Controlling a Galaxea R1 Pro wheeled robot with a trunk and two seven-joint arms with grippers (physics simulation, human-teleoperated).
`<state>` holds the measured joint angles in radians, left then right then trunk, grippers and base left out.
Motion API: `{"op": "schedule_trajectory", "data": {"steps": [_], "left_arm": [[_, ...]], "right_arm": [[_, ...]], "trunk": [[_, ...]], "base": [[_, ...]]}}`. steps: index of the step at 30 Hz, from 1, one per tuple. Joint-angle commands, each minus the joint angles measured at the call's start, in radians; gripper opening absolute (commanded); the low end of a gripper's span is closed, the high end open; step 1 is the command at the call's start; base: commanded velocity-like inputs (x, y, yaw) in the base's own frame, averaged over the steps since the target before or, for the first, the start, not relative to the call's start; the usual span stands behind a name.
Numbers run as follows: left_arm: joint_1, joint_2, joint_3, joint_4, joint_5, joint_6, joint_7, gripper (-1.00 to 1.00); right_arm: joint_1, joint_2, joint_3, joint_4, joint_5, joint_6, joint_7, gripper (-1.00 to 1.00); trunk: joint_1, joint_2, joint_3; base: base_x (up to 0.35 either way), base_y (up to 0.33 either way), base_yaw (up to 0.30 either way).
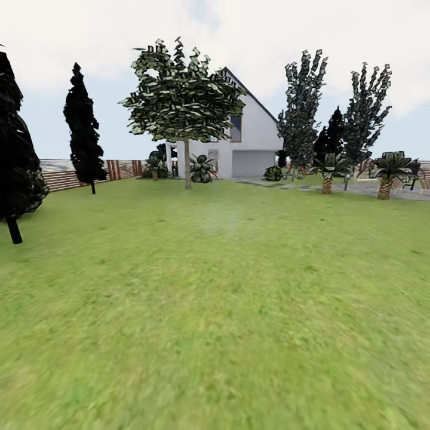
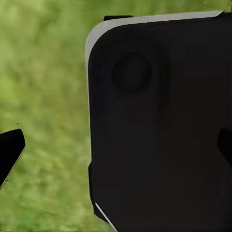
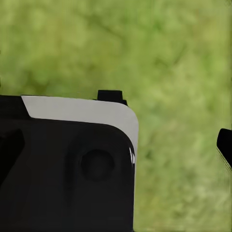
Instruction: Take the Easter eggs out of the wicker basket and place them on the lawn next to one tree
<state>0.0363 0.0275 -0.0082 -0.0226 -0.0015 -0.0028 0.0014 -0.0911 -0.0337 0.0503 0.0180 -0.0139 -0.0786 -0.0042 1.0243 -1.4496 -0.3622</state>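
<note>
Green, mottled lawn (image 1: 215,310) spreads from the foreground of the head view back to a white house (image 1: 251,143) with a steep dark roof. Standing on the grass in front of the house is a tree (image 1: 186,113) with a slim pale trunk and a rounded leafy crown. Two black cone-shaped conifers (image 1: 83,128) stand at the left, beside a brown slatted fence (image 1: 60,176). At the right are two taller thin-crowned trees (image 1: 304,107) and short palms (image 1: 388,173) with scaly brown trunks, near a grey paved strip.

From the left wrist camera, a large black robot body panel (image 2: 159,125) with a pale edge sits over blurred grass, and a dark tip of the left fingers (image 2: 9,150) shows at the frame edge. From the right wrist camera, a similar black panel (image 3: 67,164) covers part of the grass, with a dark tip of the right fingers (image 3: 224,145) at the edge. Whether either pair of fingers is open or closed cannot be told.
</note>
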Motion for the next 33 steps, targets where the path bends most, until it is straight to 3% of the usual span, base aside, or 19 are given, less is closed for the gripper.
{"op": "schedule_trajectory", "data": {"steps": [1,13,33], "left_arm": [[0.001,0.000,-0.001,-0.002,0.000,0.000,0.000,1.00],[0.001,0.000,-0.001,-0.002,0.000,0.000,0.000,1.00],[0.001,0.000,-0.001,-0.002,0.000,0.000,0.000,1.00]], "right_arm": [[-0.001,0.000,0.005,0.002,-0.001,-0.004,0.000,1.00],[-0.001,0.000,0.005,0.002,-0.001,-0.004,0.001,1.00],[-0.001,0.000,0.006,0.002,-0.001,-0.004,0.003,1.00]], "trunk": [[0.001,0.000,-0.001],[0.001,0.000,-0.001],[0.001,0.000,-0.001]], "base": [[0.338,0.000,0.000],[0.338,0.000,-0.025],[0.338,0.000,-0.266]]}}
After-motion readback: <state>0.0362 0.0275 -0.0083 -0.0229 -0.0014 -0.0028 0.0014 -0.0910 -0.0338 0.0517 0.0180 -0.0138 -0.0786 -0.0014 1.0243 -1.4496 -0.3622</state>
